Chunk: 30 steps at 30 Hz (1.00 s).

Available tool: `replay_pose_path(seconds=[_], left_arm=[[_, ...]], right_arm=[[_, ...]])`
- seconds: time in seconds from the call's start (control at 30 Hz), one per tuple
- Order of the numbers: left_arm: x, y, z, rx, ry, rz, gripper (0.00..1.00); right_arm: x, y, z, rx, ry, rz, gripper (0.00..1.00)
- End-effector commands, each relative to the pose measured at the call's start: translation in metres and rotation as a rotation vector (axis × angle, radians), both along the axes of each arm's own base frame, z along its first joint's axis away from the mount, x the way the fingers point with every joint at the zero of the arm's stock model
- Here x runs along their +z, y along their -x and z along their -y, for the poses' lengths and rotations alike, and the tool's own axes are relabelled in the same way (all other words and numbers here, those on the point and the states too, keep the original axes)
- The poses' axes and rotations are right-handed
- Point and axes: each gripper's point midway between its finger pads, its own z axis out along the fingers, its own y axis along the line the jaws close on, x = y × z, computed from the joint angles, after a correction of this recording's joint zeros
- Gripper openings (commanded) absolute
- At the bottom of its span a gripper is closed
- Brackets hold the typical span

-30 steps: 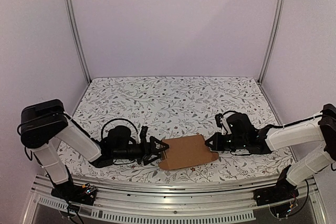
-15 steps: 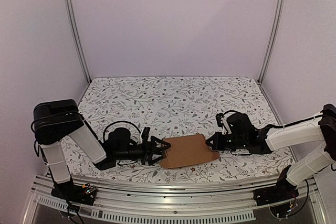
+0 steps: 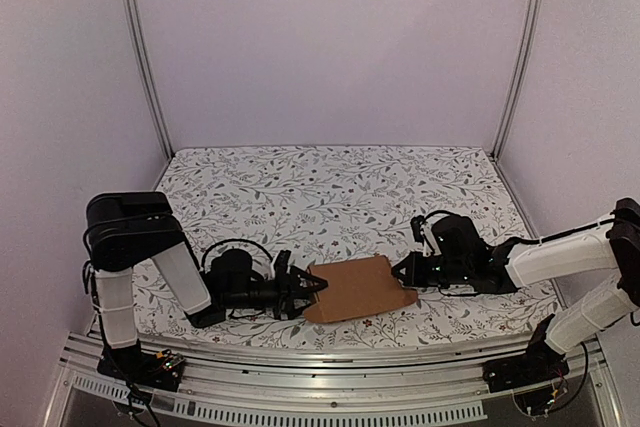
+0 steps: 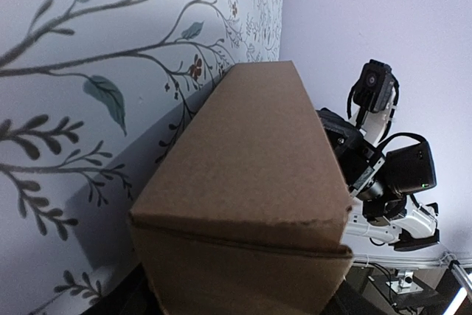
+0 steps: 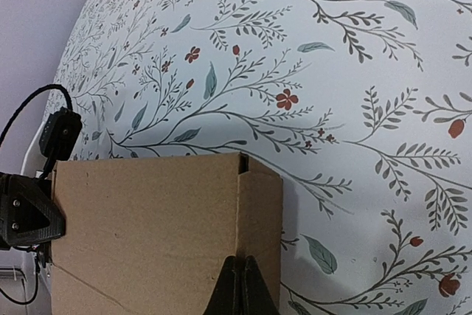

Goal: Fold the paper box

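The paper box (image 3: 358, 289), a folded-up brown carton, lies on the flower-printed surface (image 3: 330, 197) close to its near edge, about midway between the near corners, with its long side running left to right. The left hand (image 3: 303, 290) lies low at the box's left end with its fingers apart on either side of that end, and I cannot tell whether they press the cardboard. The right hand (image 3: 404, 273) is clenched, its tips together against the box's right end.
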Motion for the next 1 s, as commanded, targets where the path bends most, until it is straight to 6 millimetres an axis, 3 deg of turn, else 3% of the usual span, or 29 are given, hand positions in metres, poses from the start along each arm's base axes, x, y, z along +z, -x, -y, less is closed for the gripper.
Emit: replay_pose_path(seconds=[0.0, 0.23, 0.53, 0.7, 0.97], left_arm=[[0.028, -0.005, 0.007, -0.008, 0.106, 0.061, 0.59], [0.032, -0.006, 0.007, -0.005, 0.134, 0.068, 0.47], [0.037, -0.006, 0.01, -0.015, 0.167, 0.058, 0.33], [0.042, -0.004, 0.008, -0.019, 0.171, 0.063, 0.28], [0.05, 0.0, 0.007, -0.049, 0.145, 0.078, 0.22]], right_arm=[[-0.022, 0.013, 0.014, -0.008, 0.068, -0.061, 0.0], [-0.022, 0.014, 0.013, -0.004, 0.064, -0.061, 0.01], [-0.003, 0.01, 0.011, 0.006, 0.043, -0.007, 0.34], [0.024, 0.004, 0.009, 0.028, 0.047, 0.056, 0.49], [0.087, 0.002, 0.022, 0.08, 0.106, 0.229, 0.69]])
